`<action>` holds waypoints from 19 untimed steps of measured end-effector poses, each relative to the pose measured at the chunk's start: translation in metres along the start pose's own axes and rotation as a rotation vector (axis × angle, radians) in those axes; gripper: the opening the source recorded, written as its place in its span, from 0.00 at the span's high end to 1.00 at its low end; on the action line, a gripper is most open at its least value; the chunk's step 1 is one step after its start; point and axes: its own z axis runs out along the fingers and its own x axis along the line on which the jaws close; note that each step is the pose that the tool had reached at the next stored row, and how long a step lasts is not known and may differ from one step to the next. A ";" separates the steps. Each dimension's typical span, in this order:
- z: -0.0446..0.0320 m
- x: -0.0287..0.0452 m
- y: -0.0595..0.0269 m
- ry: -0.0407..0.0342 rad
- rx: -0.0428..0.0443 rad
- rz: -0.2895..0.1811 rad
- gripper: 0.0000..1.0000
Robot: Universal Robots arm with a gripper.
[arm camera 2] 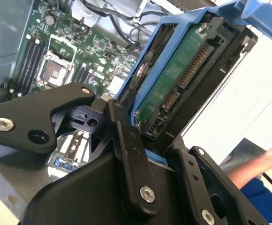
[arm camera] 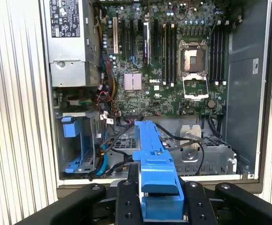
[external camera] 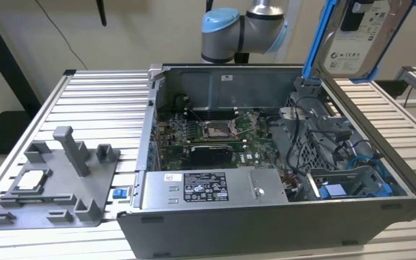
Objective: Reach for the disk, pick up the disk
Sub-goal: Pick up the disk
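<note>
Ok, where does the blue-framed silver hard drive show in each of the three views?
Exterior view: the silver-grey hard drive in its bright blue plastic caddy hangs above the open computer case's far corner, on the exterior view's right.
Second wrist view: its green underside is clamped in the black claw.
First wrist view: edge-on.
Shared landmark: the green motherboard.

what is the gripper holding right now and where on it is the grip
The gripper holds the disk lifted above the open computer case. In both wrist views its fingers clamp one short end of the blue caddy, by the connector edge.
</note>
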 end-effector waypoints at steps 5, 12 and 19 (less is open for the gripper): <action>0.0003 0.0216 -0.0032 0.0000 0.0000 0.000 1.00; 0.0020 0.0505 -0.0063 -0.0001 0.0000 0.000 1.00; 0.0048 0.0801 -0.0092 -0.0005 0.0000 0.000 1.00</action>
